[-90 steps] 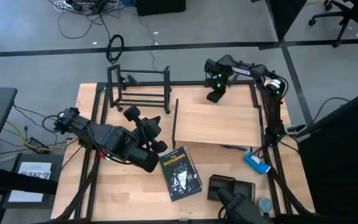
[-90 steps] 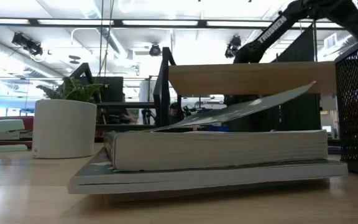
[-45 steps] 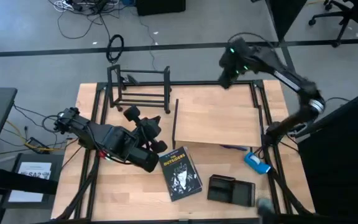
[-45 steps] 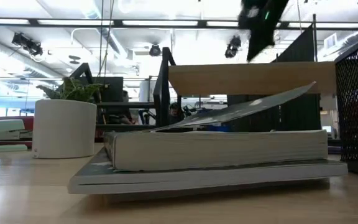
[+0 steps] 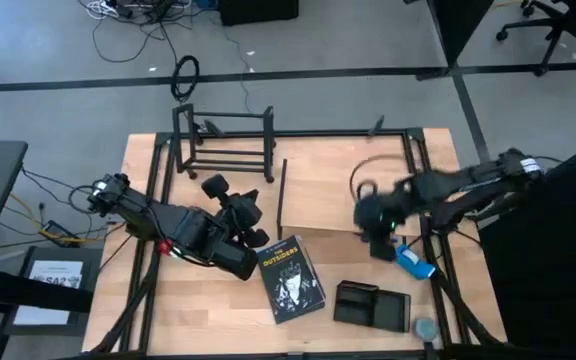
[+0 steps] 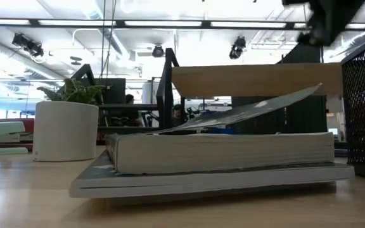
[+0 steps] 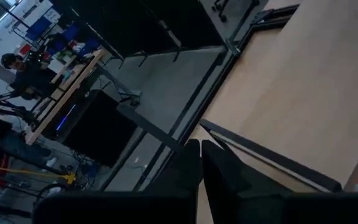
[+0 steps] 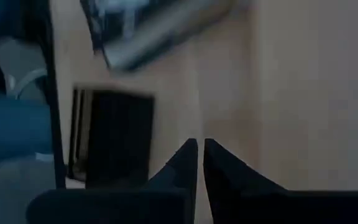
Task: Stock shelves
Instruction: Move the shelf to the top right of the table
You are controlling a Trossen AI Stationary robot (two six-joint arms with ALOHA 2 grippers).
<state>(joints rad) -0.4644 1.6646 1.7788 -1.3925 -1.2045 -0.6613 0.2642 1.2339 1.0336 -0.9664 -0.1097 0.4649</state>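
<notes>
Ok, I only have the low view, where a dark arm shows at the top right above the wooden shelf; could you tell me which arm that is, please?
Observer: It is the right arm. The right gripper hangs over the near edge of the wood plank shelf, close to a blue object.
Operator: Thank you. Is it carrying anything?
Observer: No. In the right wrist view its fingers are shut, with nothing between them.
Operator: And where is the other arm?
Observer: The left gripper is held up high between the black rack and the book, also shut and holding nothing.
</notes>
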